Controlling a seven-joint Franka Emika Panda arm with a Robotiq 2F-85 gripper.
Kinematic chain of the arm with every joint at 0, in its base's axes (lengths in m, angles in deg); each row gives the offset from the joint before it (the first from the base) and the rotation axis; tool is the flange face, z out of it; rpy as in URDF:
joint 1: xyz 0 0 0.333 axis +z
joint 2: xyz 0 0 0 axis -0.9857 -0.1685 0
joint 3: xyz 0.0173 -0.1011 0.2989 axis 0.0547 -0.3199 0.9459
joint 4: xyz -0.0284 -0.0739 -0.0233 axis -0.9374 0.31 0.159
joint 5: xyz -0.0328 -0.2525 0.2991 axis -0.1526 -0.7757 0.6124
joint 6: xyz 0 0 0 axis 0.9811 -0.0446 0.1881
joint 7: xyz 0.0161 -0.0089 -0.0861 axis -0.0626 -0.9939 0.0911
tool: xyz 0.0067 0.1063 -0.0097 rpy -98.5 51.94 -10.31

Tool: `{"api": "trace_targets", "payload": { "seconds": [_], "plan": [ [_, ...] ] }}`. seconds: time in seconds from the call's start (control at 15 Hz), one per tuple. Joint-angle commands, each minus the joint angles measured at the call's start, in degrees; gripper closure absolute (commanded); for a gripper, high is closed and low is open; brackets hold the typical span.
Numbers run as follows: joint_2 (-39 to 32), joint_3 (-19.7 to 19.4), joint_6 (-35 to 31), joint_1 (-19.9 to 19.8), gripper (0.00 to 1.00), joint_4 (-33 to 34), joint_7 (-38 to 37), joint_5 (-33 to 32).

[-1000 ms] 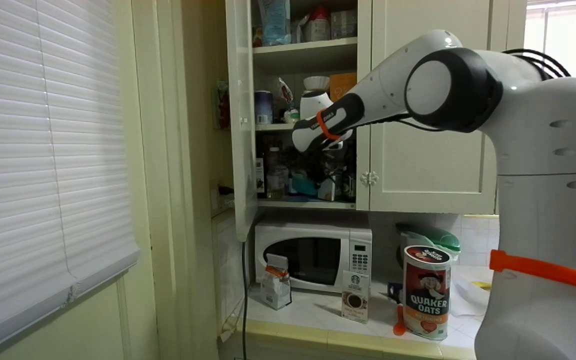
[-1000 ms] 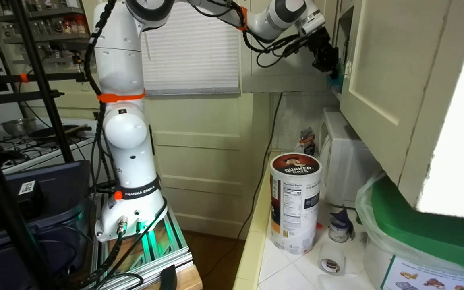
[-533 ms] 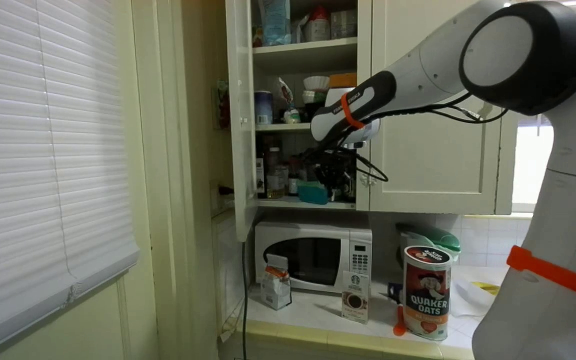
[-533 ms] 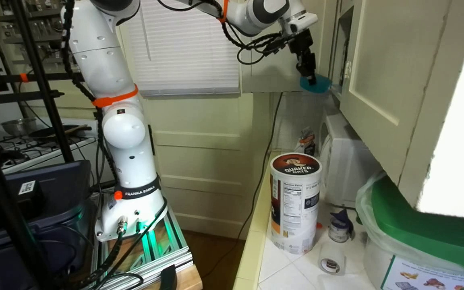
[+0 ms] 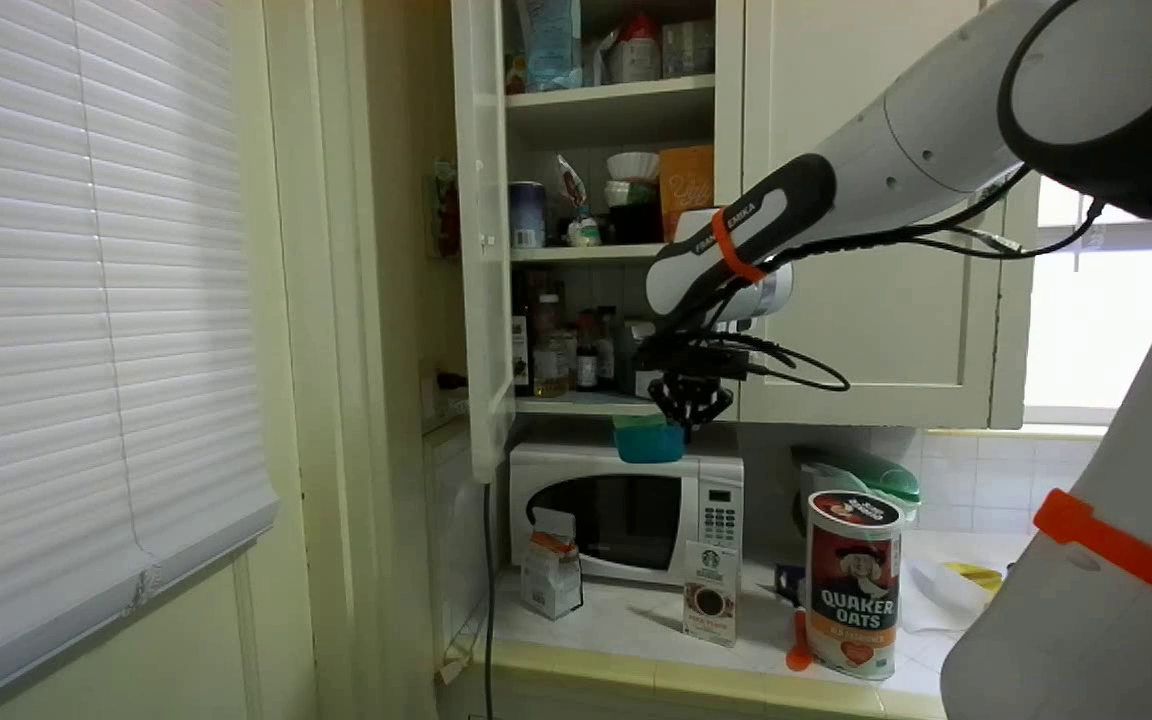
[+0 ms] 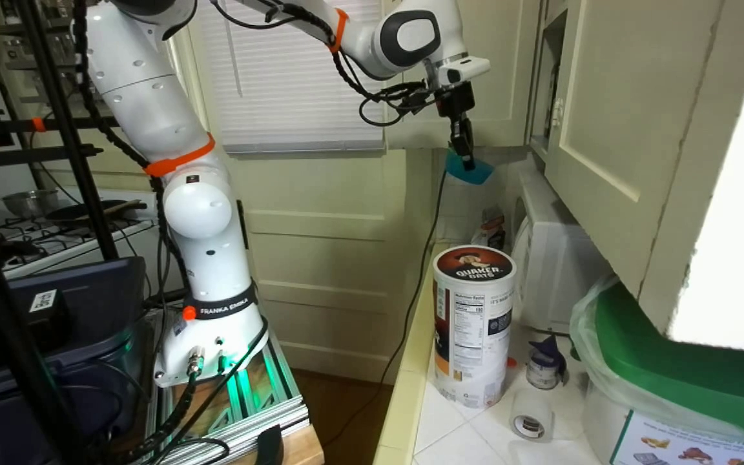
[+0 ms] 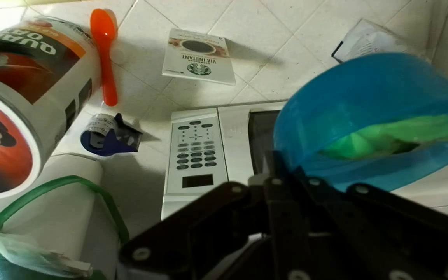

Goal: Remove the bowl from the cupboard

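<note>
Above the bench [image 5: 631,615], forward of its back edge: one tool [image 7: 284,171], pinching the bowl [image 6: 480,173] by its wall. Bowl, teal, shallow, round; tilted in an exterior view; outside the cupboard [image 5: 576,256] and lower than its bottom shelf [image 5: 576,403]; something light green [image 7: 352,147] showing inside, kind not clear. Arm [image 6: 199,205] bearing the tool, white, orange-banded. Microwave [image 5: 626,520], white, set toward the bench's back edge, its upper front partly hidden by the bowl in an exterior view. Cupboard, cream-white, overhead; door [image 5: 484,240] swung open; bottles [image 5: 550,365] on the bottom shelf. Near the bench's front edge: one oats canister [image 5: 854,590], upright; one orange spoon [image 7: 106,58], just beside it; one Starbucks box [image 5: 710,595], standing. Toward the left edge in an exterior view: one white bag [image 5: 551,580], upright. Toward the back edge, behind the canister: one bin [image 6: 688,381], green-lidded.
</note>
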Motion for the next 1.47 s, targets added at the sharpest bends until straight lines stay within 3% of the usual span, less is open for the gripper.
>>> {"api": "trace_targets", "payload": {
  "seconds": [0.0, 0.27, 0.4, 0.53, 0.67, 0.73, 1.07, 1.4],
  "plan": [
    [0.2, 1.7, 0.5, -1.8, 0.99, -0.9, 1.9, 1.1],
    [1.8, 1.6, -9.6, -3.8, 0.99, -10.9, 2.7, -0.6],
    [1.6, 1.1, -17.7, -5.3, 0.99, -16.6, 2.8, -0.1],
    [1.1, 0.5, -24.4, -6.0, 0.99, -21.3, 3.5, 2.4],
    [1.5, -0.6, -29.9, -4.1, 0.99, -25.9, 7.6, 8.4],
    [-0.4, 1.9, -26.1, -6.9, 0.96, -21.6, 5.0, 5.0],
    [0.0, 2.0, -29.0, -6.6, 0.99, -24.7, 7.1, 8.1],
    [-3.1, 3.7, -42.6, -3.6, 0.99, -30.1, 7.5, 13.2]
  ]
}}
